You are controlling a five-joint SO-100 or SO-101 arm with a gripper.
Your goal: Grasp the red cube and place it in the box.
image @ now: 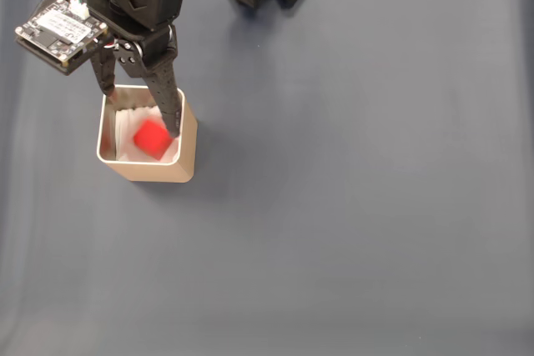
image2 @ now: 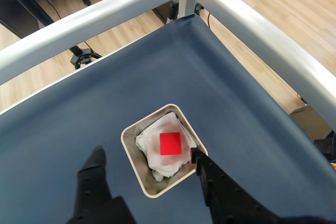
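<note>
the red cube (image2: pixel 170 143) lies inside the box (image2: pixel 133 167), resting on the crumpled white lining (image2: pixel 163 166) near the middle of the opening in the wrist view; in the fixed view the red cube (image: pixel 152 137) looks a little blurred, so it may not be fully settled. the claw (image2: pixel 148 156) stands apart, one finger on each side of the box in the wrist view, and nothing is held between them. in the fixed view the claw (image: pixel 140 104) hangs directly over the box (image: pixel 158 171), with its longer finger (image: pixel 169 102) reaching down across the rim just beside the cube, though whether it touches the cube cannot be told. the box sits on the dark blue worktop (image: pixel 350 206), towards the left side of the fixed view. judged from this, the placing step looks as good as done: the cube is released and in the container. what the next move calls for is a clean withdrawal, lifting the claw straight up so that neither finger catches the rim or drags the lining, since a sideways pull could tip or shove the light box.
</note>
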